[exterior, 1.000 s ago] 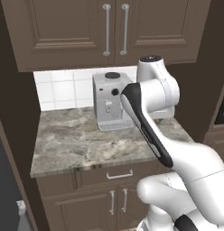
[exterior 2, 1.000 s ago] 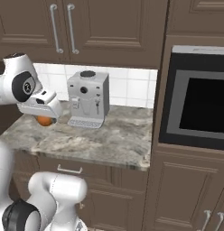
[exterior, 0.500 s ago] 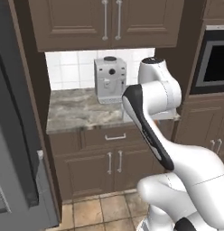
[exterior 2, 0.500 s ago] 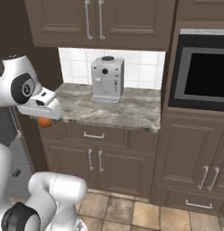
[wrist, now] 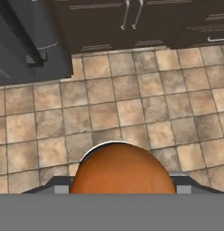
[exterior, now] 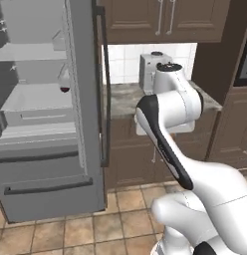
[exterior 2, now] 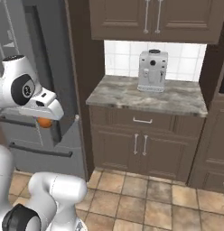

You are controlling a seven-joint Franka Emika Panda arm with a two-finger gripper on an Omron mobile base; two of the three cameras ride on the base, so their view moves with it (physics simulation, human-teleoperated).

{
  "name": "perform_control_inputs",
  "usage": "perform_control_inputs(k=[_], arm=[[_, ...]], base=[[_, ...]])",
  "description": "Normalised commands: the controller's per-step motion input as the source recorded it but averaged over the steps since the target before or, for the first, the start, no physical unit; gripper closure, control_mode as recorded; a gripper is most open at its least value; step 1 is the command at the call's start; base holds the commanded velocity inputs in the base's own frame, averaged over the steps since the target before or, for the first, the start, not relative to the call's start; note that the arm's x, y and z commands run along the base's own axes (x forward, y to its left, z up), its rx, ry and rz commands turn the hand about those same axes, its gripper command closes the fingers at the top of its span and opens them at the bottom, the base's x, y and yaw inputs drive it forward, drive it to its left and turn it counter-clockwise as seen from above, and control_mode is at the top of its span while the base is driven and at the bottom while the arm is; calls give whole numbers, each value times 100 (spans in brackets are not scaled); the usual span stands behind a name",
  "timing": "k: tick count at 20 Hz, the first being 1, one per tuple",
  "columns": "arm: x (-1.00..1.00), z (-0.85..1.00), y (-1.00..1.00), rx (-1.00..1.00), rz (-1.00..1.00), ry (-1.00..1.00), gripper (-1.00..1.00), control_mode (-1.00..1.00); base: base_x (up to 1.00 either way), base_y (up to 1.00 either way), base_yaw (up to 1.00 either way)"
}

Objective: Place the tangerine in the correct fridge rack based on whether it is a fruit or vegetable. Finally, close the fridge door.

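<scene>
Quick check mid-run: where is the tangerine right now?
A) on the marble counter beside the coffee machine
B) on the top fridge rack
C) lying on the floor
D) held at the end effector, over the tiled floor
D: the hand view shows the tangerine close at the end effector, with the tiled floor below it.

Tangerine [exterior 2: 44,122] tucked under white end effector [exterior 2: 45,118], in front of grey fridge door [exterior 2: 50,67]. Coffee machine [exterior 2: 152,71] stands at table [exterior 2: 132,94] back edge.
</scene>
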Motion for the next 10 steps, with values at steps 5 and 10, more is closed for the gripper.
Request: perform_control_inputs(k=[5, 10], arm=[[0, 0, 0, 0, 0, 0, 100, 100], [0, 0, 0, 0, 0, 0, 100, 100]], base=[[-55, 100, 13], [15, 100, 7]])
